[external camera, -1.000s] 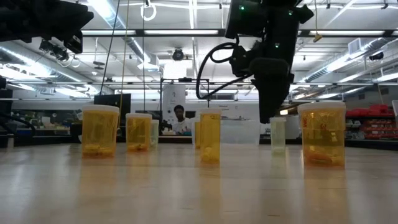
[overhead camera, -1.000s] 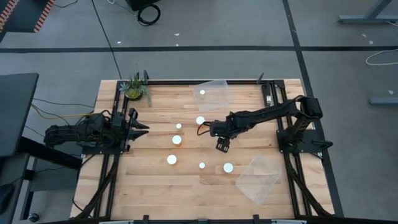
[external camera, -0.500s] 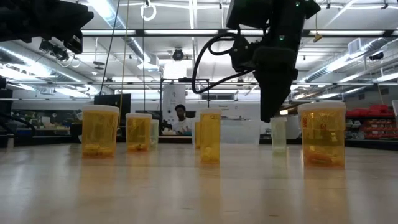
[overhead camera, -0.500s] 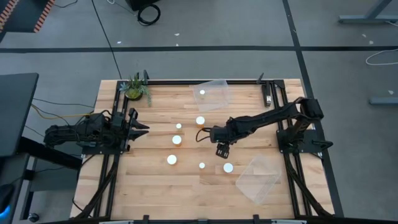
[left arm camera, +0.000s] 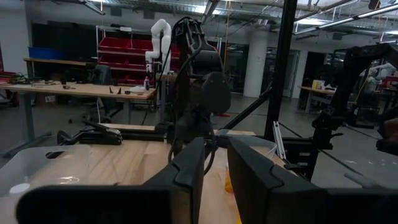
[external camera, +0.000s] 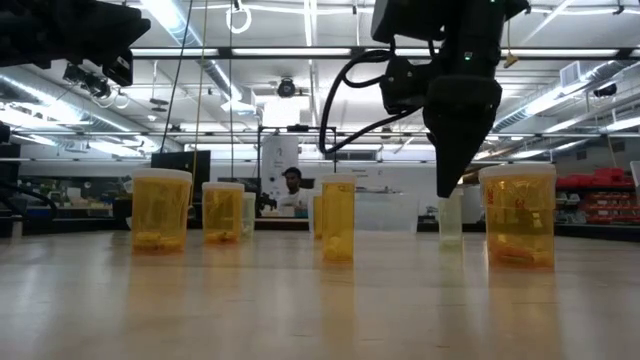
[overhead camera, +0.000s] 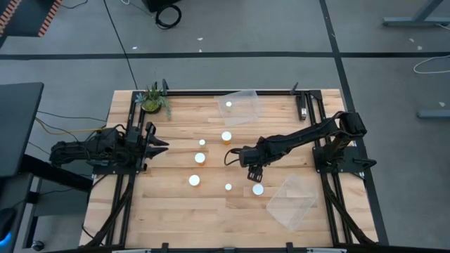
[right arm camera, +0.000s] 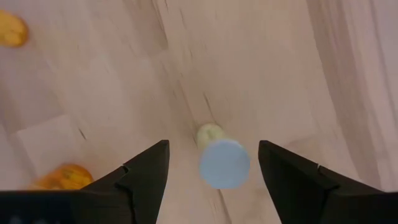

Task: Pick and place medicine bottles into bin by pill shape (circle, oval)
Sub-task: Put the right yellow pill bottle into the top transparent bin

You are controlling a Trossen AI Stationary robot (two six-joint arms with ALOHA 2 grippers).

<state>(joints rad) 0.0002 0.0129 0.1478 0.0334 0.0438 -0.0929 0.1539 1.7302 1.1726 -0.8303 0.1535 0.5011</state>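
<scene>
My right gripper (overhead camera: 253,174) hangs open over the middle of the table, pointing down. Under it stands a narrow pale medicine bottle (right arm camera: 219,158) with a white cap, upright. It shows between the fingers in the right wrist view and under the gripper (external camera: 447,190) in the low view. In the high view the gripper hides it. Orange bottles with white caps stand around: one (overhead camera: 258,189) just near of the gripper, a small one (overhead camera: 228,187) and others (overhead camera: 200,157) further left. My left gripper (overhead camera: 160,144) waits at the table's left edge, slightly open, holding nothing.
A clear bin (overhead camera: 247,97) at the far middle holds one bottle (overhead camera: 228,105). A second clear bin (overhead camera: 292,202) lies near right, close to my right gripper. A small plant (overhead camera: 153,98) stands at the far left corner. A person (external camera: 292,190) shows far behind the table.
My right gripper has swung a little toward the table's near edge at the same height, still open, and now hangs over the pale bottle. The bottles have stayed where they were.
</scene>
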